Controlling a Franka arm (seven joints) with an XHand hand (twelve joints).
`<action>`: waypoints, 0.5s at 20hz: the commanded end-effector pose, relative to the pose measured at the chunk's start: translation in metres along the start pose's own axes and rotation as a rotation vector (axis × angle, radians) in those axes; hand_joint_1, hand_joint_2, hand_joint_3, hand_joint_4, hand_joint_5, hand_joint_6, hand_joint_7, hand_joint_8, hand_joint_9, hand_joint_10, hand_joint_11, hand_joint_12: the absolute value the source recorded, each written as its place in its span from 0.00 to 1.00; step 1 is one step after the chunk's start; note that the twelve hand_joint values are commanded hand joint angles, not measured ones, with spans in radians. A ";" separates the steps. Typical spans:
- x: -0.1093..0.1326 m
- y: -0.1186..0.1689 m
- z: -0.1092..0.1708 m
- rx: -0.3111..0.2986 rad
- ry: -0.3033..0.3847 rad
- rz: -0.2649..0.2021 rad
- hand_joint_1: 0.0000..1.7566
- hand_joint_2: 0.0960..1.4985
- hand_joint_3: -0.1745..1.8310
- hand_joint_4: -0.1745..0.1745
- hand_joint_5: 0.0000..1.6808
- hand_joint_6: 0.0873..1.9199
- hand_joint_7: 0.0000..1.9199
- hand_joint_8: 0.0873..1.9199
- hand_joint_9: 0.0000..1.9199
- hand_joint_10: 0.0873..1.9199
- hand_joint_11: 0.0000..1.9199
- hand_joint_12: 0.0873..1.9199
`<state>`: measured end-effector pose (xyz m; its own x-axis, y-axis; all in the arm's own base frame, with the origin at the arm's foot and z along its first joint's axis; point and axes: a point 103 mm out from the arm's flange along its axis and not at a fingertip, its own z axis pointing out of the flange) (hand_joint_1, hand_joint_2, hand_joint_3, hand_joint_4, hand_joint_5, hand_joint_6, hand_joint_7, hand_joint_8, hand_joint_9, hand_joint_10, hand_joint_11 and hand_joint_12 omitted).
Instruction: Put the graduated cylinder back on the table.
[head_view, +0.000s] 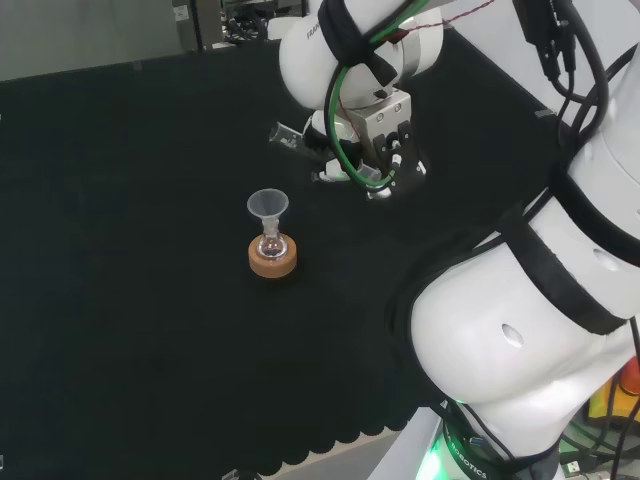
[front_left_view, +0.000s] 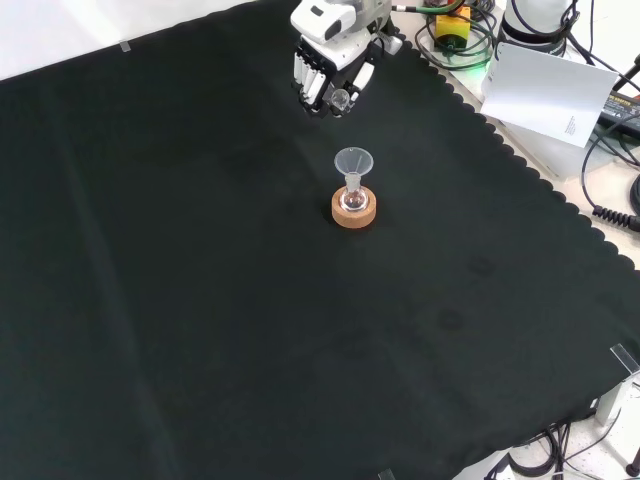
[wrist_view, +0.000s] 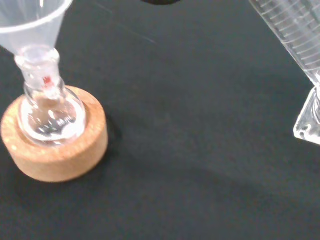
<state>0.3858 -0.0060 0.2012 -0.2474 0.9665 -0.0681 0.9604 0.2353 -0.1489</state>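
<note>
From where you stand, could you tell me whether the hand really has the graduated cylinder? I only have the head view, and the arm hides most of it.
Observer: Yes. In the front view, the hand has its fingers curled round the graduated cylinder.
Operator: Thank you. Is it upright?
Observer: No. The wrist view shows it slanted, while the flask stands upright in its cork ring.
Operator: Is the flask clear of the hand?
Observer: Yes. The front view shows bare cloth between the hand and the funnel.

Lone obstacle: funnel-topped flask (front_left_view: 353, 190) mid-cloth.
</note>
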 end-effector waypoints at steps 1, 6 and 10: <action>-0.012 0.020 0.010 -0.060 0.169 -0.002 0.62 0.77 0.09 0.30 0.53 0.58 0.56 0.25 0.72 0.00 0.68 0.35; -0.027 0.046 0.023 -0.092 0.290 -0.011 0.62 0.77 0.09 0.30 0.53 0.58 0.55 0.24 0.72 0.00 0.68 0.35; -0.039 0.071 0.032 -0.111 0.375 -0.031 0.62 0.77 0.09 0.30 0.53 0.58 0.55 0.24 0.72 0.00 0.68 0.35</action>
<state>0.4073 -0.0099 0.1797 -0.2305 0.9607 0.1547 0.9625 0.2484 -0.1086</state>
